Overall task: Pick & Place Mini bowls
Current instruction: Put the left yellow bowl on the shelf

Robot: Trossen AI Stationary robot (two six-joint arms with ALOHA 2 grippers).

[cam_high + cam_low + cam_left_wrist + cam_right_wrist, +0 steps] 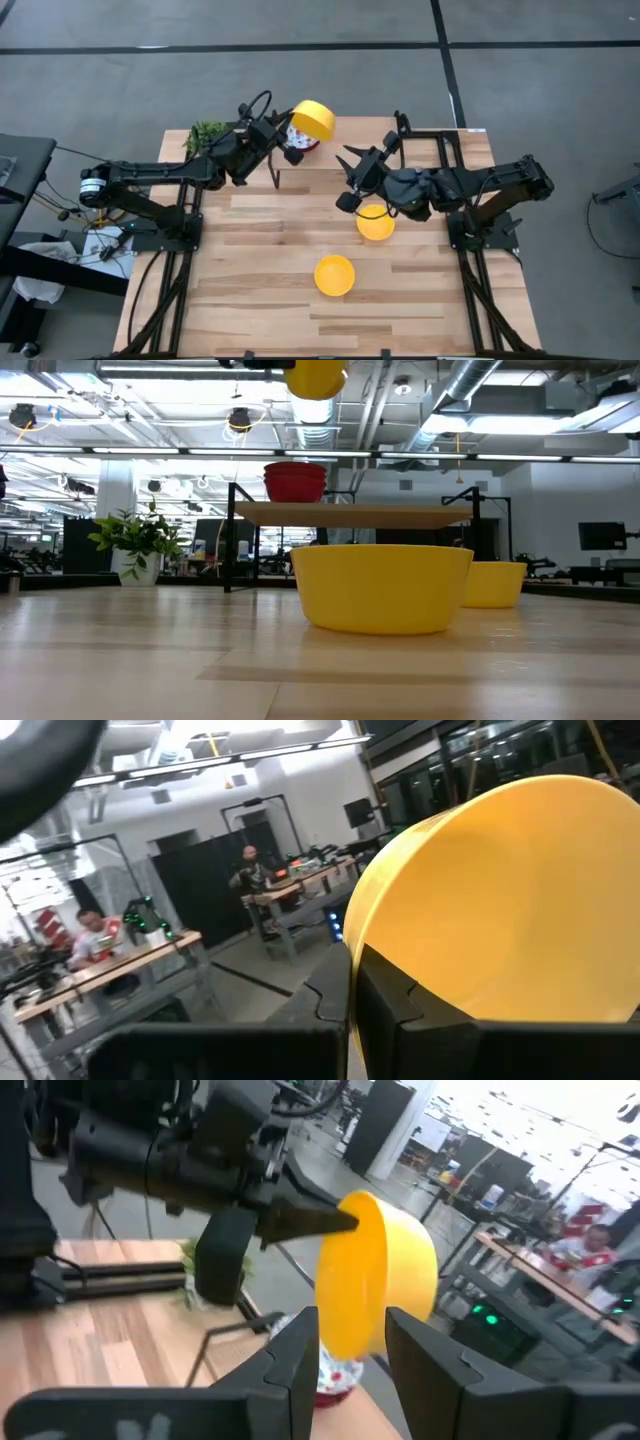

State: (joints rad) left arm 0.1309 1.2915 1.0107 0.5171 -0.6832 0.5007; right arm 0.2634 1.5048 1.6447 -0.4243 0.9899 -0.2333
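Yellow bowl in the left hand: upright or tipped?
Tipped. The left hand holds the yellow bowl on edge above the table's far end; in the right wrist view its rim stands vertical.

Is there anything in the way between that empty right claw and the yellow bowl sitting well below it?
Nothing but the arm itself. In the high view the right tool is part open, held level high above the yellow bowl on the table and pointing away from it, with only its own body and cable overlapping the bowl. The left tool, holding another yellow bowl, is up at the far edge.

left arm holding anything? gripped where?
Yes: the left gripper holds a yellow mini bowl by its rim, raised and tipped on its side. The right gripper is empty.
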